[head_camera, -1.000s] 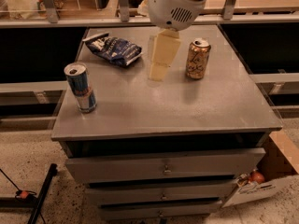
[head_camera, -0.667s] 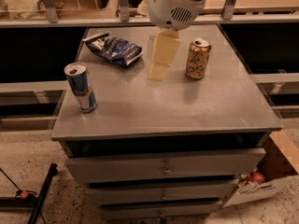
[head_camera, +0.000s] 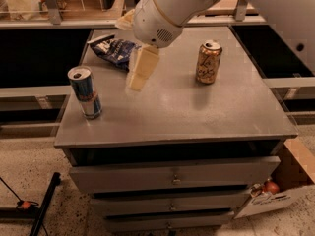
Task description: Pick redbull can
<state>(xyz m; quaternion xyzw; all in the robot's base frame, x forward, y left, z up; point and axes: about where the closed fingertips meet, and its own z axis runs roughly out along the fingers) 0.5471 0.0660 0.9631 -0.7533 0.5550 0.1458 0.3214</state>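
Note:
The redbull can (head_camera: 85,92) is a slim blue-and-silver can with a red mark and a silver top. It stands upright near the front left edge of the grey cabinet top (head_camera: 197,112). My gripper (head_camera: 137,81) hangs from the white arm above the middle-left of the top. It is to the right of the can and a little behind it, and clear of it. It holds nothing that I can see.
A wider gold can (head_camera: 208,62) stands upright at the back right of the top. A dark blue snack bag (head_camera: 114,49) lies at the back left. A cardboard box (head_camera: 275,191) sits on the floor at the right, and a black stand leg (head_camera: 42,205) at the lower left.
The arm and gripper have moved left and slightly toward the front, closer to the redbull can. The cans and the bag have not moved.

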